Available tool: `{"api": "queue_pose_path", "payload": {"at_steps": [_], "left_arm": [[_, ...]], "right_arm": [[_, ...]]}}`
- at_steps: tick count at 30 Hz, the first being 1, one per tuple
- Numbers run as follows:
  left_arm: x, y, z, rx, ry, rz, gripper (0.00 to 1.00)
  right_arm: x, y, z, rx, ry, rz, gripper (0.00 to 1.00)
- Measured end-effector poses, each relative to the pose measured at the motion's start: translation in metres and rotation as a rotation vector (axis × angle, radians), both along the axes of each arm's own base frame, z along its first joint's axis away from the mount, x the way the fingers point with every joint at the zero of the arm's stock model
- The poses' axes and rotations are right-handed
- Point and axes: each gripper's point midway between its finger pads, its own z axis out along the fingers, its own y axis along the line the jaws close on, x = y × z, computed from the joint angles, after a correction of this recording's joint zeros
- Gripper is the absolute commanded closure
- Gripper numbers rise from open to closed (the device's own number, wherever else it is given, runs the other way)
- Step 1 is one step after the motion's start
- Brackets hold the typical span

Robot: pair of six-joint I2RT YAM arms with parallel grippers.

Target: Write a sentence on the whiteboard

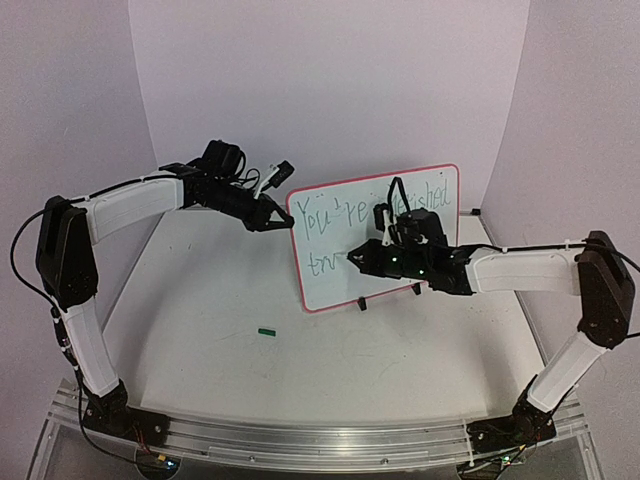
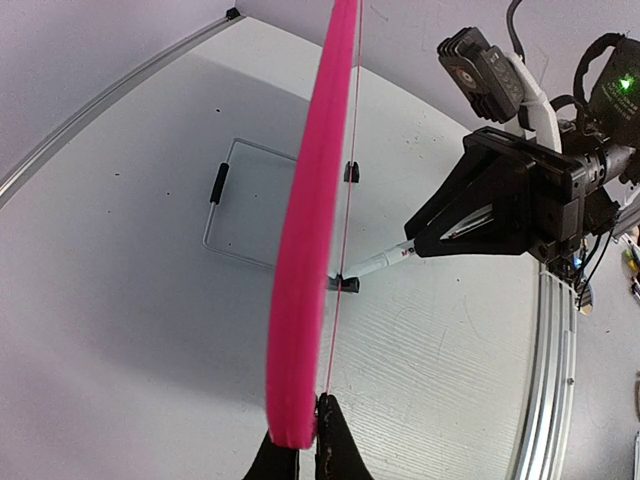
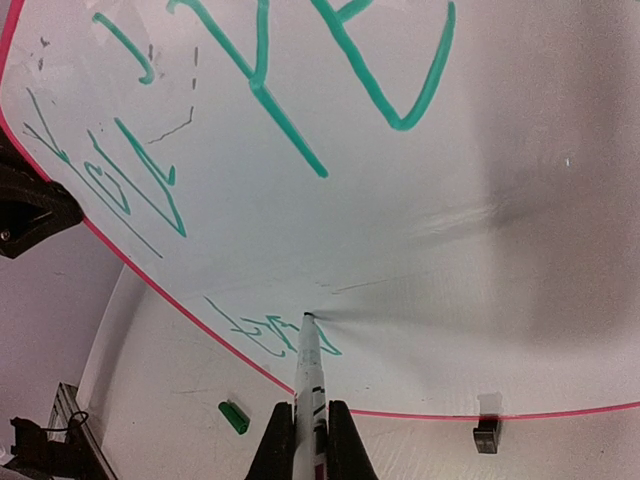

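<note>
White tabletop (image 1: 200, 300), pale walls on three sides. Found the whiteboard (image 1: 335, 285) upright right of centre on that tabletop, propped on two black clip feet (image 1: 362, 304), written face turned toward the arms. Noted the sentence (image 1: 325, 215) in thin green marker: upper line legible as "You're", then a word partly hidden behind the right arm; lower line showing "tr", remainder not readable. Found the left gripper (image 1: 283, 219) pinched shut on the board's left frame edge, near the top corner. Confirmed in the left wrist view: red frame seated between both fingers (image 2: 338, 455). Found the right gripper (image 1: 358, 258) clamped on a white marker (image 3: 308, 365), held in front of the board face. Observed the marker tip touching the board surface on the lower line, beside the green strokes there. Noted a small green cap (image 1: 266, 331) lying on the tabletop in front of the board, apart from it.
</note>
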Motion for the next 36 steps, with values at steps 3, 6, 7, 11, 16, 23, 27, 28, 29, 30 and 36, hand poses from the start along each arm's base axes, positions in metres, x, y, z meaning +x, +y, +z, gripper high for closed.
{"api": "queue_pose_path", "payload": {"at_steps": [3, 6, 7, 11, 16, 23, 27, 28, 29, 30, 36], "left_arm": [[0.000, 0.000, 0.000, 0.000, 0.000, 0.000, 1.00], [0.000, 0.000, 0.000, 0.000, 0.000, 0.000, 1.00], [0.000, 0.000, 0.000, 0.000, 0.000, 0.000, 1.00], [0.000, 0.000, 0.000, 0.000, 0.000, 0.000, 1.00], [0.000, 0.000, 0.000, 0.000, 0.000, 0.000, 1.00], [0.000, 0.000, 0.000, 0.000, 0.000, 0.000, 1.00], [0.000, 0.000, 0.000, 0.000, 0.000, 0.000, 1.00], [0.000, 0.000, 0.000, 0.000, 0.000, 0.000, 1.00], [0.000, 0.000, 0.000, 0.000, 0.000, 0.000, 1.00], [0.000, 0.000, 0.000, 0.000, 0.000, 0.000, 1.00], [0.000, 0.000, 0.000, 0.000, 0.000, 0.000, 1.00]], "right_arm": [[-0.001, 0.002, -0.002, 0.004, 0.007, 0.007, 1.00], [-0.002, 0.003, -0.006, 0.005, 0.017, 0.015, 1.00], [-0.002, 0.003, -0.007, 0.005, 0.020, 0.016, 1.00], [-0.004, 0.003, -0.012, 0.007, 0.032, 0.016, 1.00], [-0.006, -0.002, -0.022, -0.002, 0.056, 0.004, 1.00], [-0.007, -0.006, -0.028, -0.009, 0.069, -0.012, 1.00], [-0.006, -0.007, -0.029, -0.010, 0.070, -0.017, 1.00], [-0.006, -0.007, -0.029, -0.010, 0.070, -0.017, 1.00], [-0.006, -0.007, -0.029, -0.010, 0.070, -0.017, 1.00], [-0.006, -0.007, -0.029, -0.010, 0.070, -0.017, 1.00], [-0.007, -0.007, -0.029, -0.009, 0.070, -0.015, 1.00]]}}
